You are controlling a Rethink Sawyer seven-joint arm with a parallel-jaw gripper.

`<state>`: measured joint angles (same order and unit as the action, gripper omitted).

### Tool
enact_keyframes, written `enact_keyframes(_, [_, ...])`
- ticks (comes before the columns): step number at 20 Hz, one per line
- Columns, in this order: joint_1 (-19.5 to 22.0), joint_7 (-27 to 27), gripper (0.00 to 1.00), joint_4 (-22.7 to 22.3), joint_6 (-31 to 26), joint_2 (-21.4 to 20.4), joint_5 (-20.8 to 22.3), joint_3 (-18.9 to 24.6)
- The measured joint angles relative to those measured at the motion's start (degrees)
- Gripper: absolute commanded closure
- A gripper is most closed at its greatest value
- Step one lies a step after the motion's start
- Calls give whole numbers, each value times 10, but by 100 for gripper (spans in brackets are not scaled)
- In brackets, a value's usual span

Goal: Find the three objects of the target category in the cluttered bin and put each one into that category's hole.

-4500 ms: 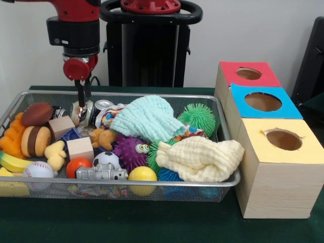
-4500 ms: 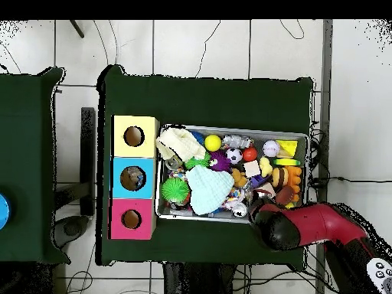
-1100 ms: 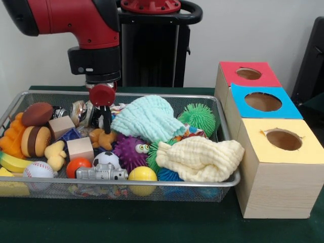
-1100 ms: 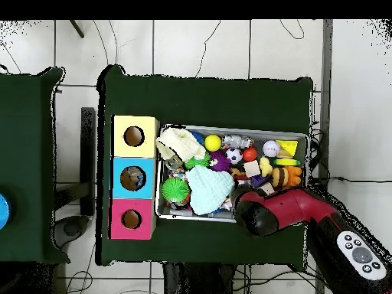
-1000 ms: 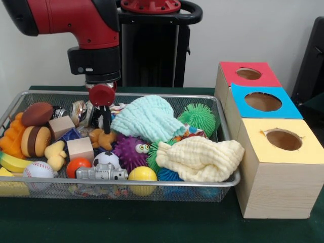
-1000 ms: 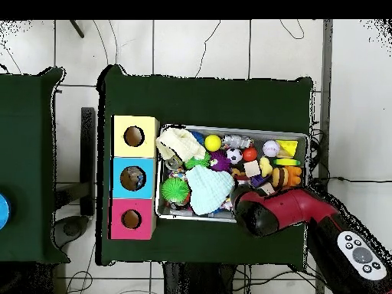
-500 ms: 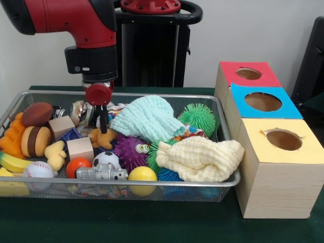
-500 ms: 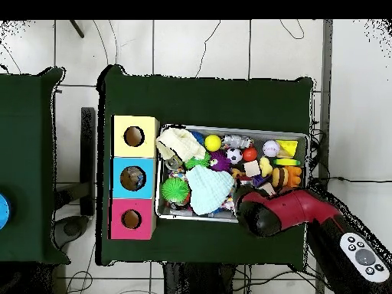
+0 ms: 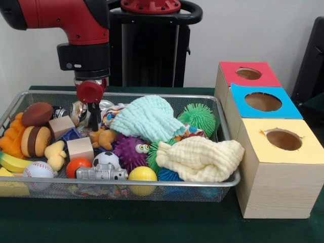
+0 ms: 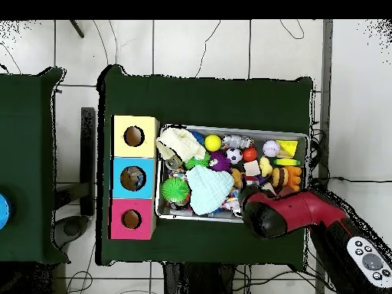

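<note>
Bench (image 9: 152, 223): dark green cloth cover, pale wall behind; tiled floor around it in the overhead view.
Bin (image 9: 152, 186): wire mesh, full of toys and two cloths, a mint cloth (image 9: 147, 117) and a cream cloth (image 9: 200, 158); position unchanged.
Boxes: three wooden boxes just right of the bin in the front view, with red top (image 9: 248, 74), blue top (image 9: 263, 102) and yellow top (image 9: 283, 139), each with a round hole.
Arm (image 9: 76, 23): has shifted left in the front view since half a second ago, and further since one second ago.
End effector (image 9: 93, 121): hangs inside the bin's far left part, tip just above the brown plush toy (image 9: 104, 137), beside the silver can (image 9: 81, 111); open or closed cannot be told.
Contents near tip: wooden cubes (image 9: 80, 148), purple spiky ball (image 9: 130, 151); none visibly displaced.
Target category: not identifiable from the views; some items already lie in the blue-topped box.
</note>
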<state>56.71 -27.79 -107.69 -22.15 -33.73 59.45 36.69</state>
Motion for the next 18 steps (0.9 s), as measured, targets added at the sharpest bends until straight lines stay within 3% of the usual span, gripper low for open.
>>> enact_keyframes(18, [6, 0, 0, 6, 0, 2, 7, -4])
